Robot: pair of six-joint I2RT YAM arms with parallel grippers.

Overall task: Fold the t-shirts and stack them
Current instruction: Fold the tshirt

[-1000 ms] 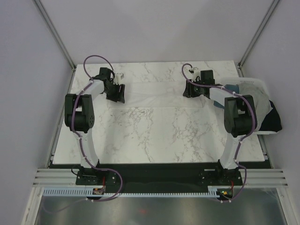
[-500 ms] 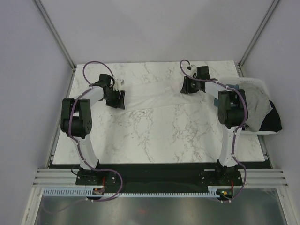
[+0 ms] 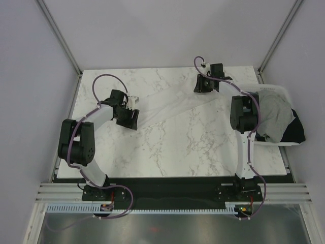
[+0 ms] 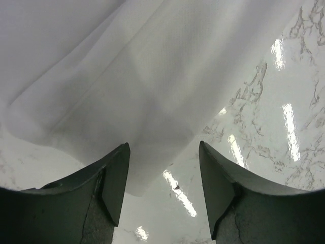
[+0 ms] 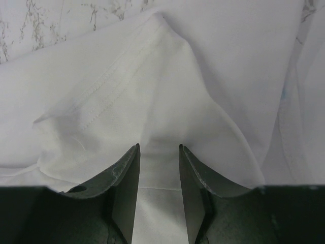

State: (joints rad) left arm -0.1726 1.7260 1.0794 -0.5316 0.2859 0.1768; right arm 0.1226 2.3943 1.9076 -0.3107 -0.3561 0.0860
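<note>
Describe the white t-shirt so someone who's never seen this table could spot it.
Start at the marble table. A band of cloth slants across its far half, from the left hand back to the right hand: that is the white t-shirt. Unlike the grey shirt and black shirt heaped in the bin at the right edge, it lies spread out.

Grey-veined white marble surface (image 3: 177,147) bare from centre to 6 o'clock. Thin white cloth t-shirt (image 3: 170,104) stretched from 9 to 1 o'clock. Rigid white plastic bin (image 3: 277,87), heaped, blocks 3 o'clock.
</note>
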